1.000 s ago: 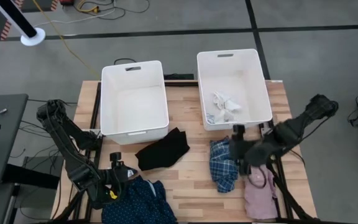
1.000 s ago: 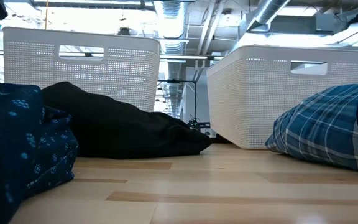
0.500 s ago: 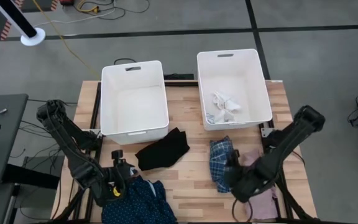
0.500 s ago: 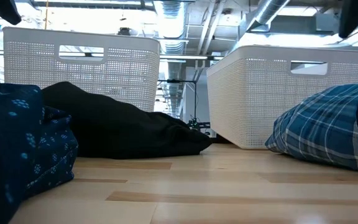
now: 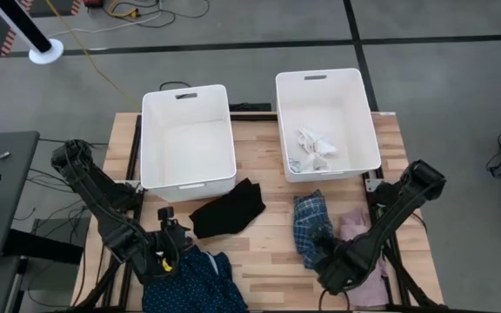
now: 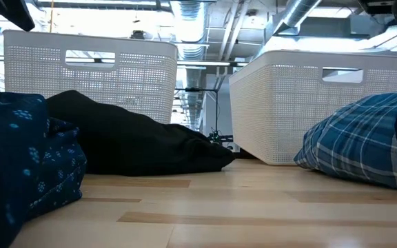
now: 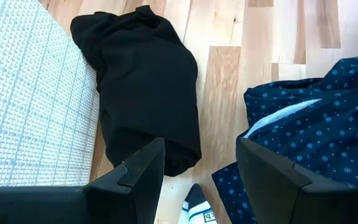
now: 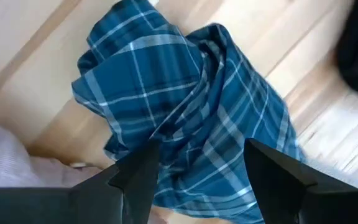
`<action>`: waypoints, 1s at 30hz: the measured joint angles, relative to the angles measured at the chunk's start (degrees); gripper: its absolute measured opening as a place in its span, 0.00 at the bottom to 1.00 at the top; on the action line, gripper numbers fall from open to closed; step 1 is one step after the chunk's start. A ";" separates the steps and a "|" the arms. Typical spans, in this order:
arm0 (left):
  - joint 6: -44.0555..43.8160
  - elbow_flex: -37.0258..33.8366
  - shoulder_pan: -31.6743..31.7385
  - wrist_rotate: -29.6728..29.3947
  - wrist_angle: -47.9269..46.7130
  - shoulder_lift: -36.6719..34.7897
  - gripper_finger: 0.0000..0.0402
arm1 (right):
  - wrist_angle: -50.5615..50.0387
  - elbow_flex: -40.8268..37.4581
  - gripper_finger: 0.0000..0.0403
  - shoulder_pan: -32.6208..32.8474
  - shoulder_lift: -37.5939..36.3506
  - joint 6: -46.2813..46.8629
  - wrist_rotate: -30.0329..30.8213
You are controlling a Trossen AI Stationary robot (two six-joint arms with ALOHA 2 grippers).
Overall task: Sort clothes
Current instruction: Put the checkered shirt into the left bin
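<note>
High view: two white bins at the bench's far edge, clothes loose on the near half.
Left bin [image 5: 188,139]: nothing visible inside.
Right bin [image 5: 327,122]: holds white garments [image 5: 314,148], so light items appear to belong here.
Black garment [image 5: 228,209]: flat on the bench [image 5: 272,261], just before the left bin; likely the next dark item.
Navy garment [image 5: 194,278]: near edge, partly under the left arm.
Plaid garment [image 5: 311,228]: bunched, before the right bin.
Pink garment [image 5: 365,265]: beside the plaid, partly under the right arm.
Left tool [image 7: 197,180]: fingers spread, holding nothing, above the gap between black and navy garments.
Right tool [image 8: 197,174]: fingers spread wide, holding nothing, poised over the plaid, apparently lined up to grasp it.
</note>
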 joint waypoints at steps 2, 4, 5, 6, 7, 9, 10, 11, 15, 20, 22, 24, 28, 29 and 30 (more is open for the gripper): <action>0.05 0.00 0.37 -0.02 0.02 0.00 0.48 | 0.28 0.00 0.62 -0.41 0.00 -3.47 0.19; 0.44 0.00 0.90 -0.02 0.11 0.00 0.48 | 0.44 -0.11 0.62 -1.23 0.00 -5.50 0.23; 0.53 0.00 1.17 -0.02 0.26 0.00 0.48 | 0.91 -0.54 0.62 -1.81 -0.05 -5.94 0.24; 0.57 0.00 1.36 -0.02 0.47 0.00 0.48 | 1.26 -1.24 0.62 -2.43 -0.07 -6.28 0.30; 0.64 0.00 1.53 -0.02 0.70 0.00 0.48 | 1.47 -2.18 0.62 -3.02 -0.04 -6.38 0.28; 1.22 0.00 1.67 0.01 1.37 0.00 0.48 | 2.75 -4.56 0.62 -4.08 -0.04 -6.44 0.12; 1.47 0.00 1.66 0.09 1.57 0.00 0.48 | 4.06 -5.98 0.62 -4.51 -0.07 -6.46 -0.21; 1.47 0.00 1.65 0.15 1.52 0.00 0.48 | 6.09 -7.51 0.62 -4.95 -0.07 -6.75 -0.43; 1.49 0.00 1.65 0.20 1.47 0.00 0.48 | 14.60 -12.43 0.62 -5.64 -0.24 -9.25 -0.64; 1.68 0.00 1.65 0.20 1.27 0.00 0.48 | 19.27 -15.03 0.58 -6.60 -0.37 -9.26 -0.29; 2.40 0.00 1.65 0.20 1.29 0.00 0.48 | 20.29 -15.94 0.52 -6.87 -0.35 -8.50 -0.32; 3.14 0.00 1.88 0.21 1.30 0.00 0.48 | 21.36 -16.93 0.43 -7.16 -0.35 -7.71 -0.69; 3.22 0.00 2.64 0.24 1.33 0.00 0.48 | 23.07 -17.60 0.18 -8.21 -0.31 -6.29 -1.48; 3.22 0.00 2.78 0.22 1.35 0.00 0.48 | 23.41 -17.62 0.12 -8.54 -0.31 -5.59 -1.89; 3.22 0.00 2.84 0.22 1.37 0.00 0.48 | 23.66 -17.62 0.07 -8.75 -0.28 -4.94 -2.17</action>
